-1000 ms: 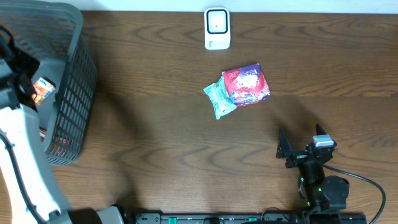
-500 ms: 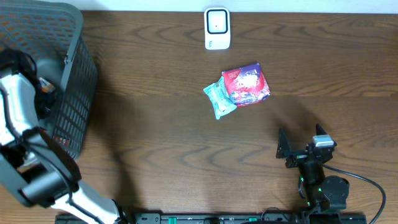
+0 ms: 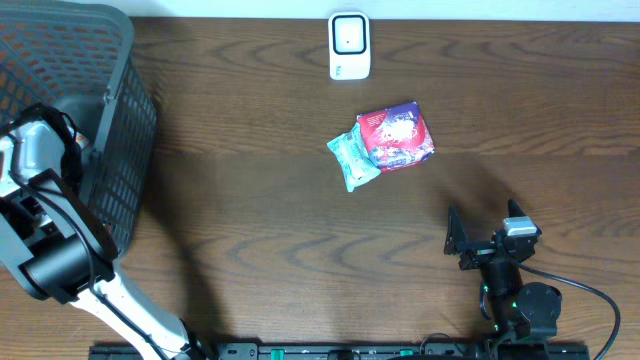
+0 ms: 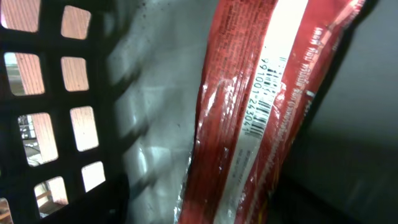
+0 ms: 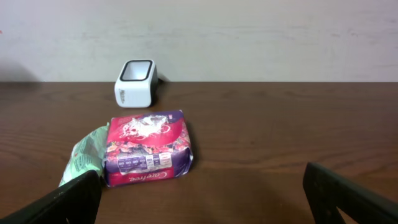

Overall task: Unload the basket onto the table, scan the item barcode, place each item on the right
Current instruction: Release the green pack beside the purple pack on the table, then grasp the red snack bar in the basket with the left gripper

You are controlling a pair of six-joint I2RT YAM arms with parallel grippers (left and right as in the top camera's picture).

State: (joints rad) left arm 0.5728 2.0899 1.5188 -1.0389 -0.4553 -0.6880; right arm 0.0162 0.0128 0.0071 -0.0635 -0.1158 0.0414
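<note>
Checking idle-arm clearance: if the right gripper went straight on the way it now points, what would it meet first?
Probably nothing before the wall. The open right gripper aims just right of the red-purple packet, over bare table. The finger nearer the packet might graze its edge; depth is unclear.

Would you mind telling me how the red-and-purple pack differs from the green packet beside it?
The red-and-purple pack is larger and boxy; the green packet is smaller and crumpled. The pack lies farther from the basket than the packet. Both lie touching on the table.
</note>
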